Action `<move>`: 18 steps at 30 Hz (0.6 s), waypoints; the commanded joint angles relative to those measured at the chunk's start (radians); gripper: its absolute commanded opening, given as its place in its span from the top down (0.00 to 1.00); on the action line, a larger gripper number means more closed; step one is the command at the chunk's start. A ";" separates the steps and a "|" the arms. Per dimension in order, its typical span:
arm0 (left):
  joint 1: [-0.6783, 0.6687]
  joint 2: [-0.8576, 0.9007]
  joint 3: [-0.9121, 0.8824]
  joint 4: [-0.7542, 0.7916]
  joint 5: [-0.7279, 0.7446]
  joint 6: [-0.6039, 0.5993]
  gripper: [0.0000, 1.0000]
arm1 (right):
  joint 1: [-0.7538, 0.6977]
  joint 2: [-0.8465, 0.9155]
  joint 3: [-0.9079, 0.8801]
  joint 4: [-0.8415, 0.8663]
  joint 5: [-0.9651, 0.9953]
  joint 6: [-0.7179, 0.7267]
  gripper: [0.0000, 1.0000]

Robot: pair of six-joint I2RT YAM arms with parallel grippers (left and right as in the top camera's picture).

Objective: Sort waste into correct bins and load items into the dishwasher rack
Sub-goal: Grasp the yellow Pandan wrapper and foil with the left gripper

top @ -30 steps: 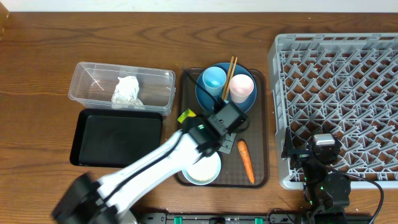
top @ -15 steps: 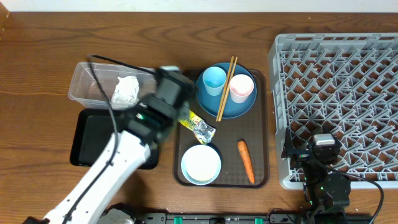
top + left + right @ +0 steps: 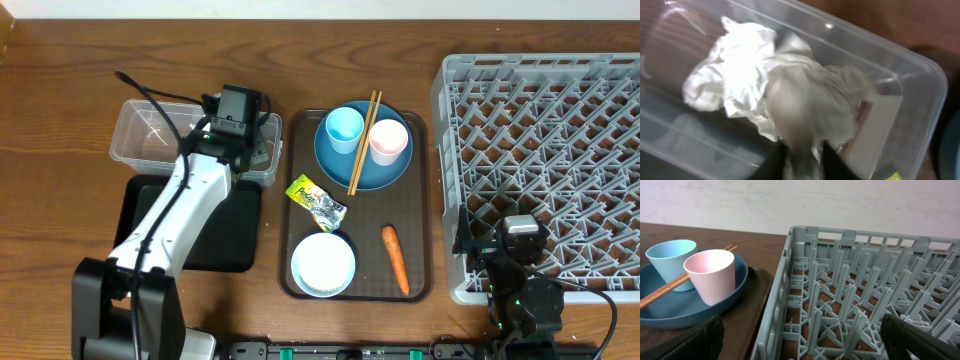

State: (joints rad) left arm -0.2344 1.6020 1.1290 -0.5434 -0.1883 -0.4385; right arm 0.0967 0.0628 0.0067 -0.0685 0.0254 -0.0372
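My left gripper (image 3: 805,161) hangs over the right end of the clear tub (image 3: 150,135), open, with a blurred crumpled napkin (image 3: 810,105) in the gap between its fingers. A second white napkin (image 3: 735,65) lies in the tub beside it. The black tray (image 3: 235,235) sits in front of the tub. On the brown tray (image 3: 370,210) are the snack packet (image 3: 316,203), carrot (image 3: 395,258), bowl (image 3: 323,264) and the blue plate (image 3: 395,170) with blue cup (image 3: 343,127), pink cup (image 3: 389,140) and chopsticks (image 3: 362,140). My right gripper (image 3: 805,345) stands open over the near-left corner of the grey rack (image 3: 545,130).
My left arm (image 3: 190,200) stretches across the black tray from the table's front edge. The right arm (image 3: 520,285) sits at the front edge by the rack. Bare wooden table shows behind the tub and trays.
My left arm has swung from over the brown tray leftward to the clear tub, carrying a napkin, and its jaws have parted. The right arm has not moved.
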 commanded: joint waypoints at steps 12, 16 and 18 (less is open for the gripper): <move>-0.001 -0.232 0.023 -0.021 0.427 0.004 0.33 | 0.008 -0.002 -0.001 -0.003 0.000 -0.005 0.01; -0.041 -0.259 0.023 -0.135 0.552 0.004 0.34 | 0.008 -0.002 -0.001 -0.003 0.000 -0.005 0.01; -0.084 -0.255 0.014 -0.201 0.544 0.005 0.34 | 0.008 -0.002 -0.001 -0.003 0.000 -0.005 0.01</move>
State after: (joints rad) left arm -0.2714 1.3376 1.1339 -0.6975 0.2504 -0.4404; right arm 0.0967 0.0628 0.0067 -0.0685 0.0254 -0.0372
